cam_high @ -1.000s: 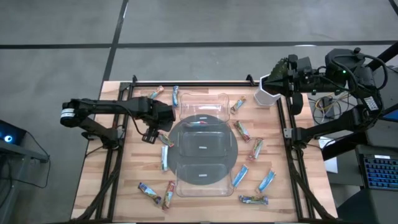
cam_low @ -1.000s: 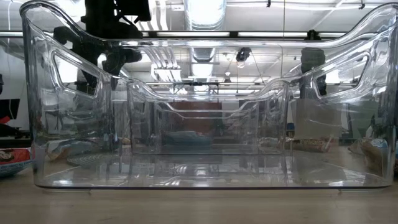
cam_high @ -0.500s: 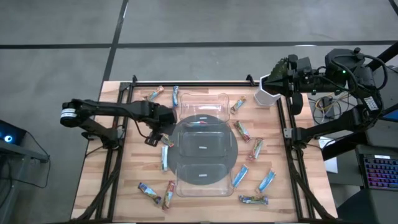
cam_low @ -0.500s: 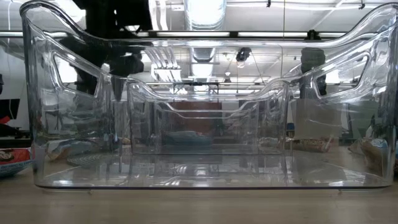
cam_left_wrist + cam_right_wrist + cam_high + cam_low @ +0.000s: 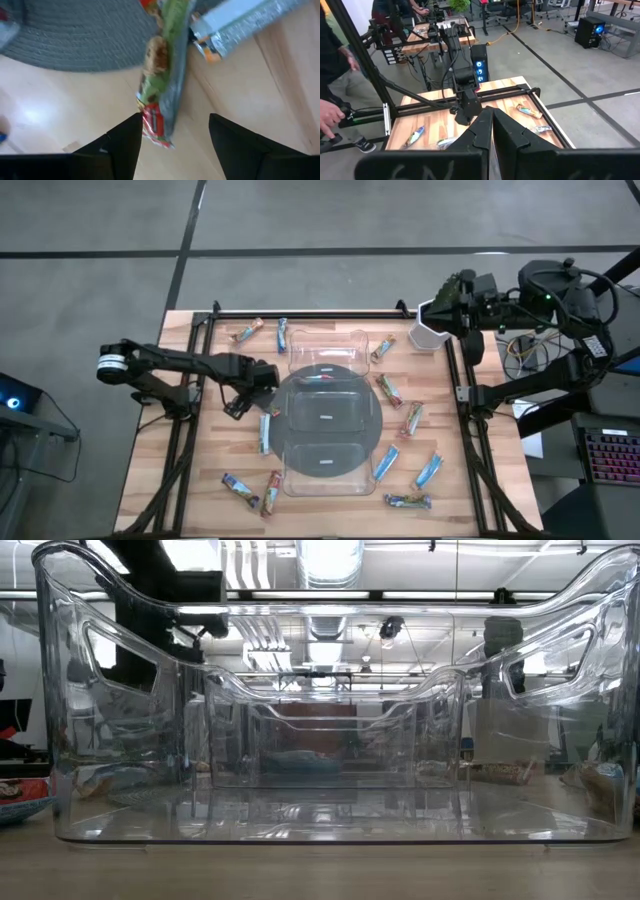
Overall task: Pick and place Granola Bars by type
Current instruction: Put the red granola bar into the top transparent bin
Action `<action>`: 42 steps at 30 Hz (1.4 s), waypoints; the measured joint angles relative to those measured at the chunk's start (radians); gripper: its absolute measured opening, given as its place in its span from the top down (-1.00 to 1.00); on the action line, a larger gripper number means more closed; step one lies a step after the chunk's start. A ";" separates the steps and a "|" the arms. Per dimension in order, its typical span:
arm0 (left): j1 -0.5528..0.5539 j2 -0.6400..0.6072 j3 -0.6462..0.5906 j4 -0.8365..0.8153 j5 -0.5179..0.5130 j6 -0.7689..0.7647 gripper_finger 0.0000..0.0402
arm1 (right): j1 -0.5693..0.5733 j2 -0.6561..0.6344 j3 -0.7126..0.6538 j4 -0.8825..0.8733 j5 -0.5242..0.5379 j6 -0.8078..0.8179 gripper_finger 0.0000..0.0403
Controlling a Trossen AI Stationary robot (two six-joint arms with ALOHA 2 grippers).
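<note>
My left gripper hangs open, pointing down, just left of the clear compartment tray. Its fingers stand on either side of the near end of a green-and-red granola bar, which lies partly on the grey mat. A light blue bar lies just beyond it. In the high view this gripper is over the bar. Other granola bars lie scattered round the tray, and a light blue one lies in it. My right gripper is shut, raised at the back right corner.
The tray rests on a round grey mat at the table's middle. Bars lie along its right side, near the front edge and at the back left. A white cup stands back right. People stand beyond the table.
My left gripper has come down toward the table beside the tray's left side, onto the green-and-red bar, and has rolled a little about its downward line. Its fingers stay open. No bar has moved.
</note>
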 joint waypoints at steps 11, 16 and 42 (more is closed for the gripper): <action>0.003 0.000 -0.084 0.113 -0.002 0.000 -0.06 | 0.000 0.000 -0.024 0.001 0.000 0.000 0.96; 0.003 0.000 -0.127 0.157 -0.005 -0.011 -0.06 | 0.000 0.000 -0.024 0.003 0.001 0.000 0.96; 0.005 0.001 -0.149 0.204 -0.073 -0.078 0.52 | 0.000 0.000 -0.022 0.007 0.001 0.000 0.96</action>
